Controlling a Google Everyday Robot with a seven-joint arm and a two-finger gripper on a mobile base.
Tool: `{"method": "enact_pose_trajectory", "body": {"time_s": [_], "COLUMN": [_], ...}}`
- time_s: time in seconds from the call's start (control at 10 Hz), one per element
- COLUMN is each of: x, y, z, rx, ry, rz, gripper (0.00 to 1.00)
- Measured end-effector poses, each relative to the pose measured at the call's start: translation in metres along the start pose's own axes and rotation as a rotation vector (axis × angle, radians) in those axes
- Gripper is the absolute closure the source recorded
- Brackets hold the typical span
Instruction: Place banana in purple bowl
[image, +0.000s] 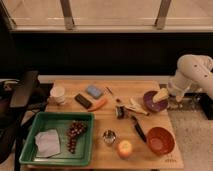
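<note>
The purple bowl (151, 102) stands at the right back of the wooden table (100, 120). The banana (136, 107), pale cream and slightly curved, lies flat on the table just left of the bowl, almost touching its rim. My white arm reaches in from the right. Its pale yellowish gripper (161, 95) hangs over the bowl's right rim, open, with nothing seen in it. The gripper is a bowl's width to the right of the banana.
An orange bowl (160, 141) sits front right, with a dark-handled tool (139, 129) beside it. Also on the table are a carrot (100, 105), a blue sponge (93, 91), a black bar (82, 101), a white cup (58, 94), a small can (119, 111), a metal cup (109, 136), an orange fruit (124, 148) and a green tray (30, 150) holding grapes and a cloth.
</note>
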Motion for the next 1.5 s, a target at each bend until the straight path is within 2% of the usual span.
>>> {"method": "enact_pose_trajectory", "body": {"time_s": [0.3,0.5,0.8,0.9,1.0,1.1,1.3,1.5], "x": [0.001,0.002,-0.001,-0.002,-0.005,-0.009,-0.013,-0.012], "y": [0.000,0.002,0.037,0.051,0.067,0.080,0.101,0.101], "z": [0.001,-0.001,0.003,0.004,0.008,0.010,0.019,0.019], "rx": [0.001,0.028,0.126,0.144,0.142,0.136,0.108,0.105], "ry": [0.002,-0.008,-0.034,-0.043,-0.048,-0.051,-0.034,-0.034], "rz": [-0.003,-0.042,-0.372,-0.506,-0.609,-0.685,-0.790,-0.790], "gripper": [0.20,0.20,0.20,0.20,0.20,0.20,0.20,0.20]}}
